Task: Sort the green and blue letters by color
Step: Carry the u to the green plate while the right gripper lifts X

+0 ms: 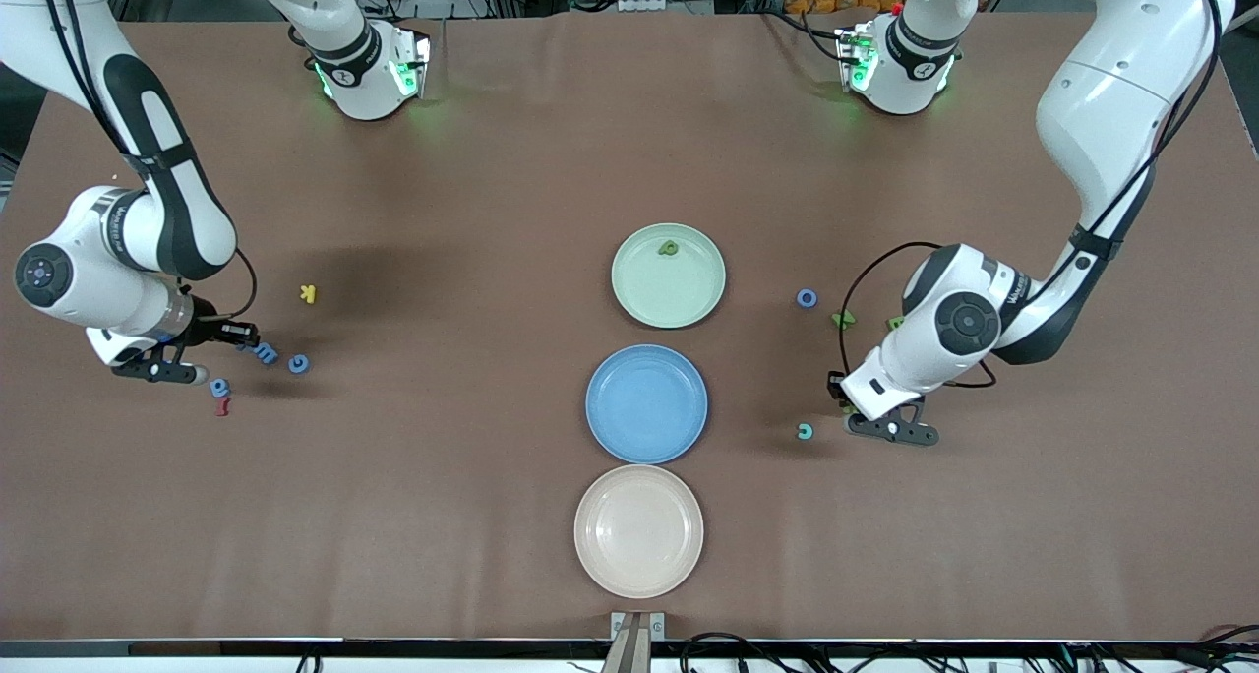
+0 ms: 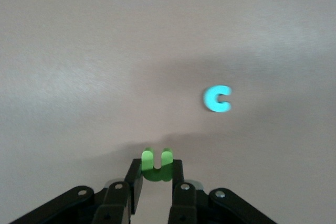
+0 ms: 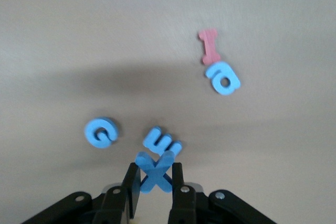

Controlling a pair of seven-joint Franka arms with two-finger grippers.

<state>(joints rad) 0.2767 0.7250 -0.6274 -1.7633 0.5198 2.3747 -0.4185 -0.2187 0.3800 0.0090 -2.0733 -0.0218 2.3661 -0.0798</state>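
Pink plate (image 1: pixel 638 530) empty, blue plate (image 1: pixel 646 403) empty, green plate (image 1: pixel 668 275) holding one green letter (image 1: pixel 669 248): both arms mid-pickup.
Left gripper (image 2: pixel 156 174) pinches a green U (image 2: pixel 157 164); right gripper (image 3: pixel 155 177) pinches a blue X (image 3: pixel 154 172), blue letters (image 3: pixel 162 141) lying just ahead of its jaws. Next, I judge: lift and carry each to its matching plate.
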